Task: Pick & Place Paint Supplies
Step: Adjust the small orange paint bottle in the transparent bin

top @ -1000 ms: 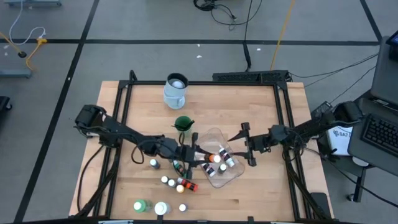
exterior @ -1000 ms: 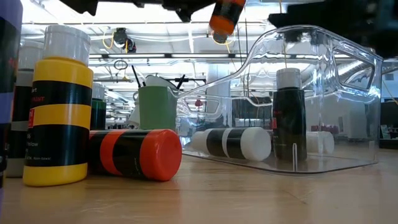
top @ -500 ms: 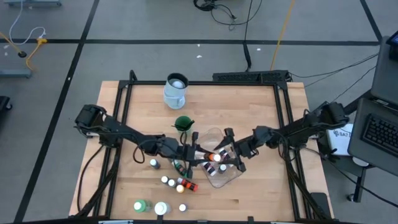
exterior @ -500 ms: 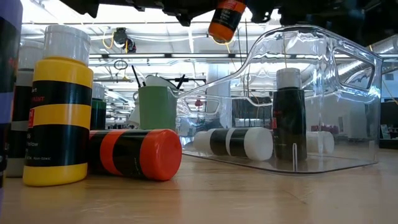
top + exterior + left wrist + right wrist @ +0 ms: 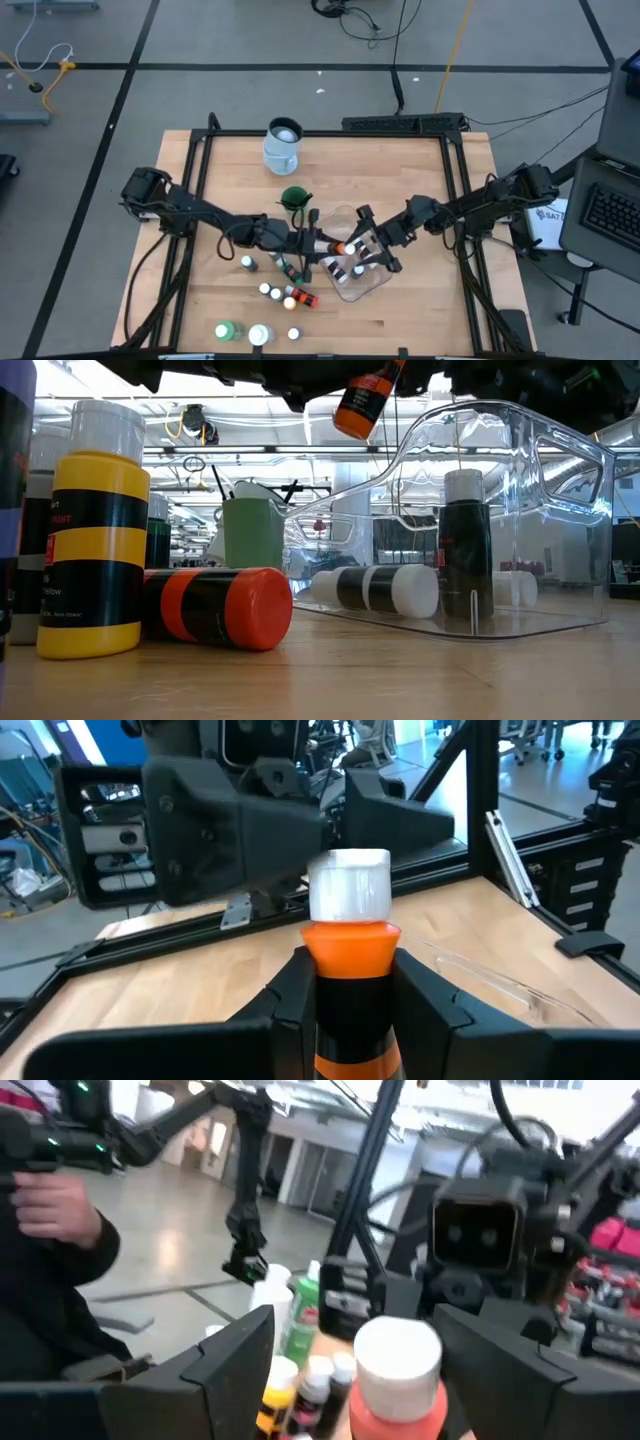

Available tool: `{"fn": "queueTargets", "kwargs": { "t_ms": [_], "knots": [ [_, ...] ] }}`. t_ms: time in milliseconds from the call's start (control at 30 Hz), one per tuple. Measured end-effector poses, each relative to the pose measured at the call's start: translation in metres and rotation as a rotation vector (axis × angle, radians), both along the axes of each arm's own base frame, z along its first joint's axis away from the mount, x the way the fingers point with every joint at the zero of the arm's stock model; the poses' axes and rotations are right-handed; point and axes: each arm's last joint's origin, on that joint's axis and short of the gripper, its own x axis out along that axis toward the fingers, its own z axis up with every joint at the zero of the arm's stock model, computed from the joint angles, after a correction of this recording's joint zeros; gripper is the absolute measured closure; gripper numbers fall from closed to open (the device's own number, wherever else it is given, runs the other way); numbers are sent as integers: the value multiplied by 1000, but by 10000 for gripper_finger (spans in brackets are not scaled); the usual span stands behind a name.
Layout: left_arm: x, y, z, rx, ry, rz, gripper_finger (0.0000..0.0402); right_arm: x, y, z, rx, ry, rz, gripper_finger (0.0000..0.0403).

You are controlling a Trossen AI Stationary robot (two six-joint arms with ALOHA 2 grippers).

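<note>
left hand (image 5: 348, 1010) tight around orange bottle (image 5: 349, 980), its cap between wide right hand (image 5: 350, 1380)

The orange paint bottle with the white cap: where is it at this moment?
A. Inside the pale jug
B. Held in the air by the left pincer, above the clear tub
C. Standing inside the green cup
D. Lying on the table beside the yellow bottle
B: the left pincer grips the orange paint bottle by its body, and the low view shows it hanging above the clear tub.
</note>
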Motion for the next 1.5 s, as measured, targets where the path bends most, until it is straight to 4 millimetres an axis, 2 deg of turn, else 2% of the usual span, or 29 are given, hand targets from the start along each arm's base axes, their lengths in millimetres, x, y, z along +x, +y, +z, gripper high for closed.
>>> {"fn": "queueTargets", "kwargs": {
  "t_ms": [233, 633, 800, 1033, 1233, 1333, 1500],
  "knots": [
    [2, 0, -5, 5, 13, 18, 316, 2, -2, -9, -16, 74, -95, 138],
    [8, 2, -10, 1, -14, 21, 316, 1, -3, -9, 8, 86, -57, 152],
    [8, 2, -10, 2, -12, 21, 316, 1, -3, -9, 8, 87, -64, 186],
    [8, 2, -10, -14, -12, 17, 317, 1, -4, -8, 49, 100, -64, 291],
    [8, 2, -10, -37, -9, 19, 318, 1, -4, -8, 67, 115, -59, 293],
    [8, 2, -10, -36, -6, 19, 294, 1, -3, -8, 77, 127, -55, 293],
    [7, 0, -12, -62, 42, 6, 220, -4, -4, -4, 83, 177, -46, 293]
  ]
}}
